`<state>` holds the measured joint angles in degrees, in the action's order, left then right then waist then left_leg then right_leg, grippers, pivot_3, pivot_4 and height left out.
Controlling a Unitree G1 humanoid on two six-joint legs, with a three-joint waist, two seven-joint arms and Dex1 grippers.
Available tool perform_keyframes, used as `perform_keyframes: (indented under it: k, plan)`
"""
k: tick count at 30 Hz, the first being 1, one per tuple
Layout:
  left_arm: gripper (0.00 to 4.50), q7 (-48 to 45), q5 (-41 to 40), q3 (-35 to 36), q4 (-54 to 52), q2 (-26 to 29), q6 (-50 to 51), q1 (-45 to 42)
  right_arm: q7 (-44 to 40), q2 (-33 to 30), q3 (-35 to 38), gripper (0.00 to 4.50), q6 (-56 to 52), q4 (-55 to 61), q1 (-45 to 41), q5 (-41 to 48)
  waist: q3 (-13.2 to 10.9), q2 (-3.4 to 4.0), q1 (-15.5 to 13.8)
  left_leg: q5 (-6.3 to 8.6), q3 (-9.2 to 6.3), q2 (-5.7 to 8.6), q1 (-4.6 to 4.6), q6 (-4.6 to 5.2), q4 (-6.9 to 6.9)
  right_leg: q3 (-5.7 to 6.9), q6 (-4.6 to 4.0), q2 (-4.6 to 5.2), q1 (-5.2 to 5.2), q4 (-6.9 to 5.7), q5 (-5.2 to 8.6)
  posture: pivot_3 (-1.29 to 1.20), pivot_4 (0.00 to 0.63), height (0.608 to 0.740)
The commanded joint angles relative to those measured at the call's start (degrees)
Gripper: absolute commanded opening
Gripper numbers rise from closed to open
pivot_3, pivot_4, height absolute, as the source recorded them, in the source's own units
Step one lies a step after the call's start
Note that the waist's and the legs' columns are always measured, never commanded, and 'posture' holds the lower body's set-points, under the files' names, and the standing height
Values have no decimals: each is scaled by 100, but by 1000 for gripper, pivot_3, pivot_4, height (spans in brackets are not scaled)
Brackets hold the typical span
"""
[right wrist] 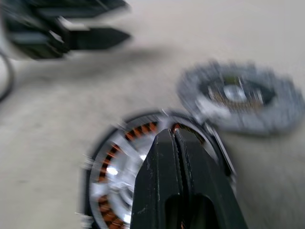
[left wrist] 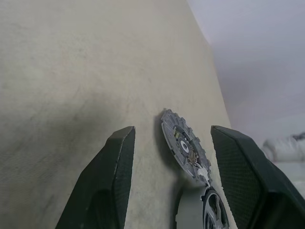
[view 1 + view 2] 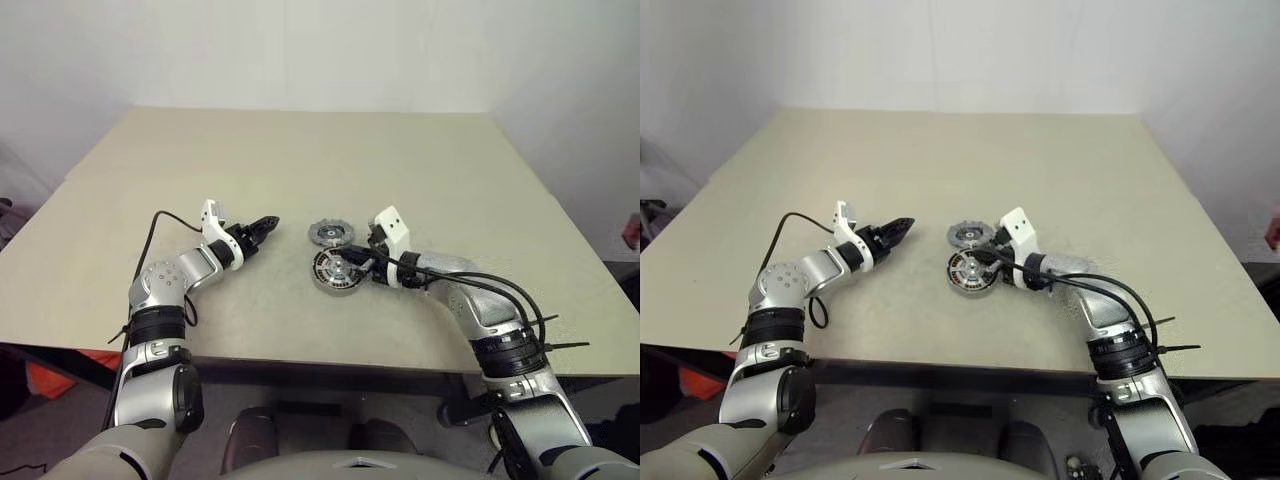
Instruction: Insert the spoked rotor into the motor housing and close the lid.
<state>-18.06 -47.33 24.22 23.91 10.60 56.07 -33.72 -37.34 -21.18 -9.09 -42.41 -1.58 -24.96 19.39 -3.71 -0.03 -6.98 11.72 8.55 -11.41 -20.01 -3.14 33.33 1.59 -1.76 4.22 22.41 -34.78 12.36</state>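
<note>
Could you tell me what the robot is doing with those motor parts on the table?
The right gripper, shut, hovers over the motor housing, where a silver spoked face, seemingly the spoked rotor, sits inside the copper windings. The lid lies on the table just beyond it, not yet fitted. The left gripper waits open nearby.

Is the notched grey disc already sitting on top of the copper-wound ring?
No, the lid lies on the table beside the motor housing, not on it.

Table (image 3: 300,180): motor housing (image 3: 338,272) near centre, toward front edge. Spoked rotor (image 1: 121,179) sits in housing. Lid (image 3: 330,235) lies just behind housing, touching or nearly so. Left gripper (image 3: 268,226) to left of lid, apart. Right gripper (image 1: 174,143) over housing, from right.
</note>
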Motion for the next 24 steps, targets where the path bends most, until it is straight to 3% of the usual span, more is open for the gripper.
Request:
perform_keyframes:
  k: [1,8,14,22,24]
  plan:
    - [2705,-59,-25,-1,-168,4,-60,-86,-76,52,-129,0,180,-103,146,-117,0,0,0,0,0,2,-2,1,0,0,0,0,1,0,0,0,0,740]
    - [2705,-61,-15,26,-171,20,-73,-71,-132,116,93,0,298,377,90,60,1,-2,11,2,2,2,3,4,-2,1,-3,-1,-6,0,2,0,0,740]
    - [2705,-238,101,-156,-210,21,-120,-62,-400,-258,282,0,645,910,-263,11,1,-2,-3,1,1,-3,3,3,0,1,-3,0,-1,0,1,0,0,740]
    - [2705,-1046,880,-1214,-615,335,-647,84,-2583,-2623,-1268,0,2817,813,-347,-1748,1,-4,-28,6,-1,-4,-2,11,0,0,5,0,-4,3,6,0,0,740]
    - [2731,-1175,945,-1303,-631,366,-707,58,-2955,-2825,-1407,393,3220,627,-460,-1881,0,-4,-17,9,-1,-5,-4,16,2,0,6,0,-2,1,7,0,0,740]
